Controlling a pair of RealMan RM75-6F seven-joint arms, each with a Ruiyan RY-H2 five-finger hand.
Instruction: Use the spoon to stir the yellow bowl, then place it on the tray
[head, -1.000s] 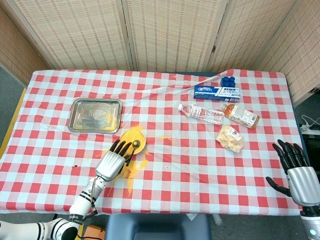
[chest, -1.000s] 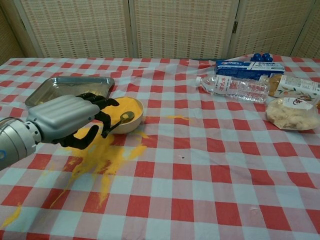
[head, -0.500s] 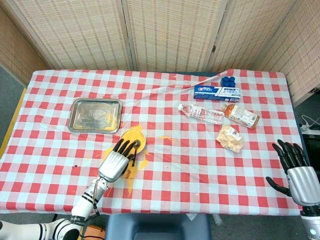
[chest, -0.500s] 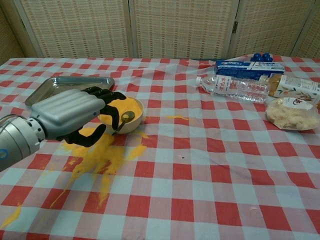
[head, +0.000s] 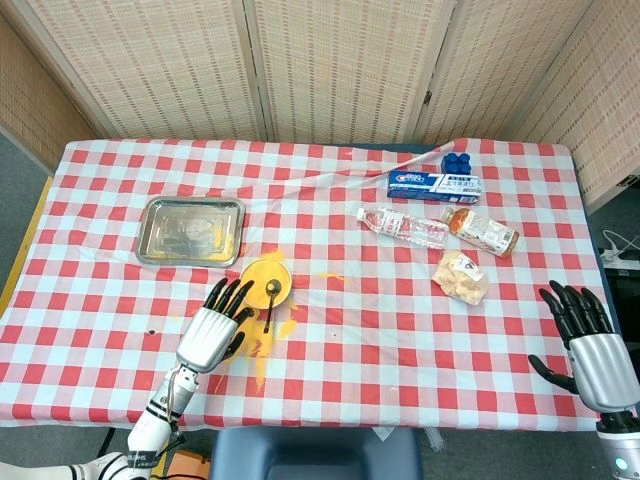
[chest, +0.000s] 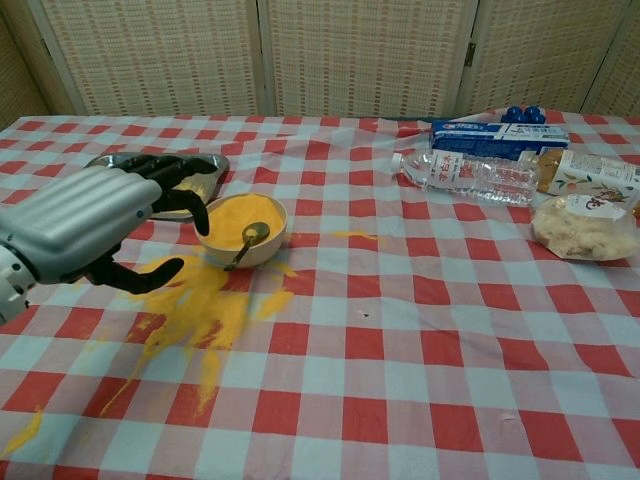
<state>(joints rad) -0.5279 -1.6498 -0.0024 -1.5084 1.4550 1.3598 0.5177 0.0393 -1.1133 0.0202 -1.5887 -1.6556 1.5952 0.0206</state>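
The yellow bowl (head: 265, 275) (chest: 243, 228) stands in front of the metal tray (head: 191, 230) (chest: 205, 162). A spoon (head: 269, 303) (chest: 245, 246) leans in it, head inside and handle over the near rim onto the cloth. My left hand (head: 211, 333) (chest: 87, 224) hovers just left of the bowl with fingers spread, holding nothing and a short way from the spoon handle. In the chest view it hides part of the tray. At the table's near right edge, my right hand (head: 584, 345) is open and empty; only the head view shows it.
Yellow powder (head: 262, 340) (chest: 200, 310) is spilled on the checked cloth in front of the bowl. At the back right lie a water bottle (head: 404, 226), a toothpaste box (head: 434, 184), a drink bottle (head: 482, 230), a snack bag (head: 460, 276) and blue caps (head: 457, 161).
My left hand has lifted away from the spoon handle that its fingers were around. The spoon stays leaning in the bowl. The right hand has barely moved.
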